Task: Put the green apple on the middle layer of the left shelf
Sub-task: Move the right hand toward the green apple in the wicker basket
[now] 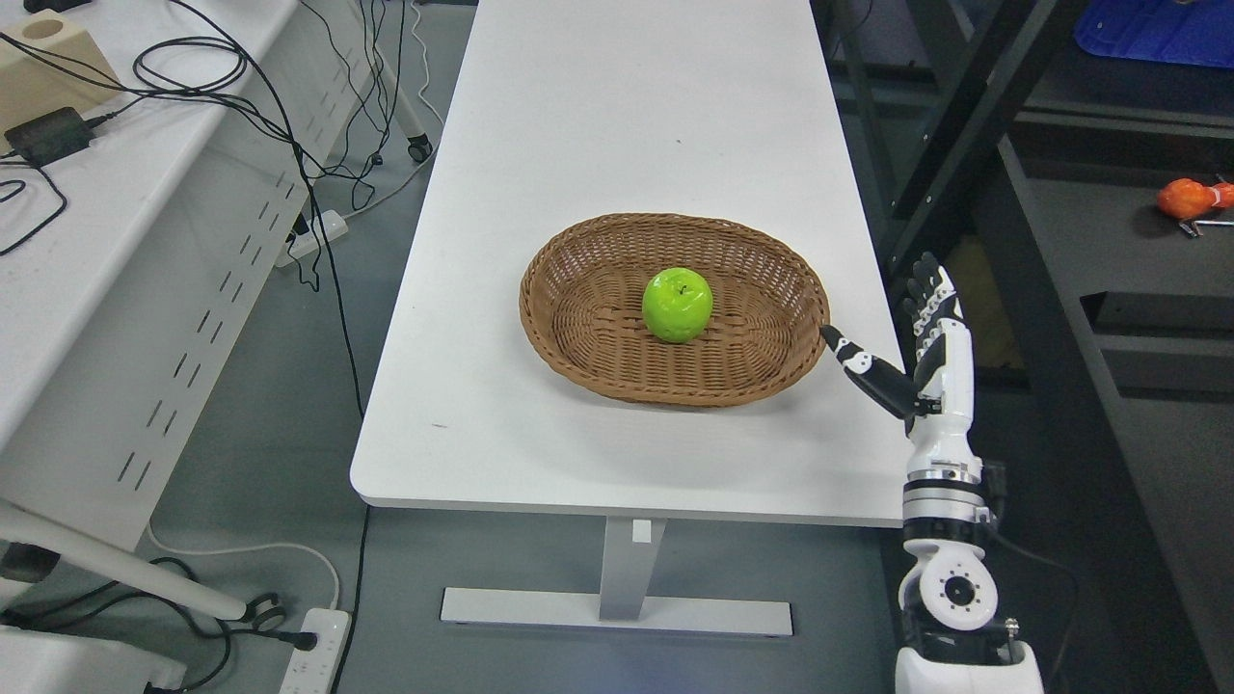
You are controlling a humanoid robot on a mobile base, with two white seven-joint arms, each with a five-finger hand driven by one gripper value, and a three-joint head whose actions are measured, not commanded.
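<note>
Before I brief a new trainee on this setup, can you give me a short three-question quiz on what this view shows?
1. True or false: the green apple lies in the basket.
2. Which hand is in view?
3. That hand is: A) gripping the apple B) open beside the basket C) under the table.

Key: 1 true. 2 the right hand. 3 B.

White right arm with a round screw-ringed joint disc, black-and-silver banded wrist below the right hand [933, 337], white segmented fingers (black at joints), black-tipped thumb, thin dark cable beside wrist
</note>
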